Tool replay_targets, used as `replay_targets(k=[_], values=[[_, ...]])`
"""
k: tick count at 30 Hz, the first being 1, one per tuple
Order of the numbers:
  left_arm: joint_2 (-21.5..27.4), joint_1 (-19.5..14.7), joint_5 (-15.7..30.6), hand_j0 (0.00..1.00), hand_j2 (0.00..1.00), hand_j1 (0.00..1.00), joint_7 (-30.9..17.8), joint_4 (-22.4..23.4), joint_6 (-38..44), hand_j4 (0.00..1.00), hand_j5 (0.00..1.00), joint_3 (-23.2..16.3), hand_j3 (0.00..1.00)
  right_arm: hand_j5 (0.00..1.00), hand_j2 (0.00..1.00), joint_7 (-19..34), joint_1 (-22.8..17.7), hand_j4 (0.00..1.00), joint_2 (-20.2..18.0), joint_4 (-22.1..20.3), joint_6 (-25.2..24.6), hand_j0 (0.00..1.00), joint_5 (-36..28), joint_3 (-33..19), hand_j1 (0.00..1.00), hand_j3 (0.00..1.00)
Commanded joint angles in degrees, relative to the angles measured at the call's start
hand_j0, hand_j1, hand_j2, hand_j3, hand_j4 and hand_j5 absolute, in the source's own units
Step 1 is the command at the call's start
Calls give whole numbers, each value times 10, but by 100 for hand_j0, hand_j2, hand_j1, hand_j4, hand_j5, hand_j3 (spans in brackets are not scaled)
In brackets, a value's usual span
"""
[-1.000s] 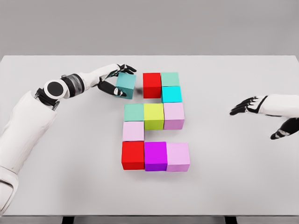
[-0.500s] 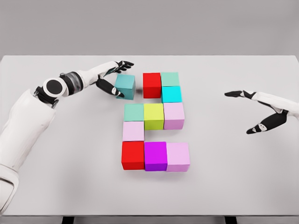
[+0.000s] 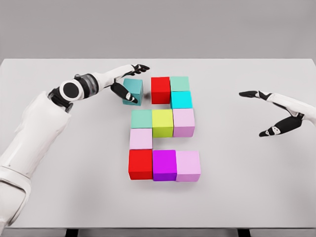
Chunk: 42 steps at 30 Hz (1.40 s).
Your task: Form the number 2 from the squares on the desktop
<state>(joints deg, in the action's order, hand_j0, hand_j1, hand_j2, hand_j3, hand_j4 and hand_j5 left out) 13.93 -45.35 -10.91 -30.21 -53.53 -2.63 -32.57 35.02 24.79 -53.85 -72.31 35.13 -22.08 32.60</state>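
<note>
At the left, the left hand (image 3: 129,81) is seen with its fingers spread around the teal cube (image 3: 133,91), thumb at its near-left face and the other fingers above its far edge, with no firm pinch visible; the cube sits on the white table (image 3: 59,163), a little apart from the red cube (image 3: 160,90) of the top row. The cube is judged light, rigid and smooth-sided, so it is best taken by two opposite flat faces. At the far right, the right hand (image 3: 276,112) is held open above the table, holding nothing.
</note>
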Motion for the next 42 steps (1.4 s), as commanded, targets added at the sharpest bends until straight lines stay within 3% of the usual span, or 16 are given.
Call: replay_targets(k=[1, 12, 23, 28, 34, 42], values=[[-2, 0, -1, 97, 97, 97, 7, 0, 0, 97, 97, 1, 97, 100, 100, 0, 0, 100, -1, 0, -1, 100, -4, -2, 100, 100], [-22, -14, -24, 97, 97, 97, 12, 24, 0, 97, 97, 2, 97, 100, 100, 0, -11, 100, 1, -6, -1, 100, -3, -20, 100, 100], [-11, -5, -19, 98, 98, 98, 19, -4, 0, 98, 98, 1, 98, 100, 100, 0, -13, 100, 2, -6, -1, 100, -2, -15, 100, 100], [28, 9, -8, 98, 98, 98, 20, -52, 2, 98, 98, 1, 98, 100, 100, 0, -18, 100, 1, -14, -1, 100, -2, -15, 100, 100], [98, 34, 46, 98, 98, 98, 19, -121, 0, 98, 98, 1, 98, 100, 100, 0, -21, 100, 1, -28, -1, 100, -1, -15, 100, 100], [161, 38, 79, 100, 100, 100, 11, -148, -27, 100, 100, 1, 100, 100, 100, 0, -21, 100, 1, -34, -1, 100, 6, -15, 100, 100]])
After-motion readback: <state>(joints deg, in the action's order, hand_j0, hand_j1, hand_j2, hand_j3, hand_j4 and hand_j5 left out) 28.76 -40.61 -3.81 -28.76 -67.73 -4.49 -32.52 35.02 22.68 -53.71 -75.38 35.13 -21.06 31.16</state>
